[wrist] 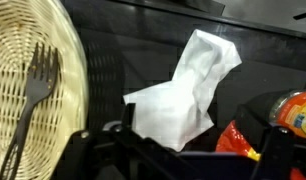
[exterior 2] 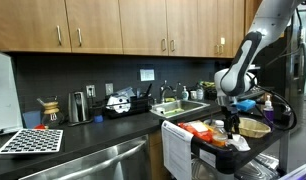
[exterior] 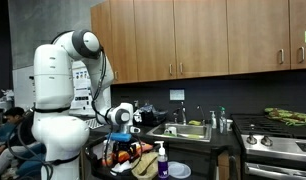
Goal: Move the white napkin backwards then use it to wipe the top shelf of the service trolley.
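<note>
1. The gripper (wrist: 178, 146) comes in from the bottom of the wrist view. Its dark fingers (wrist: 86, 148) are spread wide and hold nothing.
2. The napkin (wrist: 185, 92) lies crumpled on the shelf (wrist: 143, 55), just beyond the gripper and roughly between the lines of its two fingers. One corner of it stands up and leans toward the right of that view. Whether a finger touches the cloth cannot be told.
3. A woven basket (wrist: 28, 85) sits beside the napkin on the left of the wrist view, with a black fork (wrist: 33, 95) lying in it, tines up.
4. On the other side of the napkin is an orange bottle (wrist: 293, 110), near it but apart.
5. In both exterior views the arm (exterior: 68, 70) bends down over the cluttered trolley, and the gripper (exterior 2: 231, 120) hangs low above the things on it.
6. The napkin itself is small but can be picked out in those views.
7. In an exterior view a white towel (exterior 2: 176, 150) hangs from the trolley's near end, and the basket (exterior 2: 255, 127) sits at its far end.
8. Behind, a sink (exterior 2: 183, 107) is set in the dark tabletop (exterior 2: 93, 135) under wooden cabinets (exterior 2: 113, 25).
</note>
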Robot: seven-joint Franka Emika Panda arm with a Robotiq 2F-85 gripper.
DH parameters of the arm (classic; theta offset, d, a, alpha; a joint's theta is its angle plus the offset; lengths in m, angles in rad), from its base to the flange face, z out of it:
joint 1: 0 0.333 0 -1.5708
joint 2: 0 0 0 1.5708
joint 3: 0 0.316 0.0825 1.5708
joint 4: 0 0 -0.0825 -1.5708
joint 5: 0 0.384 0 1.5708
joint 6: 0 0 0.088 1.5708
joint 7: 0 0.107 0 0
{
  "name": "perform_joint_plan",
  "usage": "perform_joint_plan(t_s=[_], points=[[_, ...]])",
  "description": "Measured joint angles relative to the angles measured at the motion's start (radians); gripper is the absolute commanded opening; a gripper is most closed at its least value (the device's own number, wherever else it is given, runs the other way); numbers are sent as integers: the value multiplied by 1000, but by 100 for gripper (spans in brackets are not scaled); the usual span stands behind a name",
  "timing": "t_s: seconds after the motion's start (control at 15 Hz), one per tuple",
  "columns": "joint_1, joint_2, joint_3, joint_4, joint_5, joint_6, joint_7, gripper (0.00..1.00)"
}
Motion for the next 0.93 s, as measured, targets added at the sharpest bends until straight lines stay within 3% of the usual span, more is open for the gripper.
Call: perform_joint_plan(t_s=[0.6, 0.67, 0.8, 0.93], points=[[-1, 38, -2, 2, 0, 17, -18, 100], [-3, 49, -3, 2, 0, 23, -23, 75], [-9, 71, -7, 2, 0, 38, -32, 69], [-15, 88, -9, 2, -1, 54, -34, 54]])
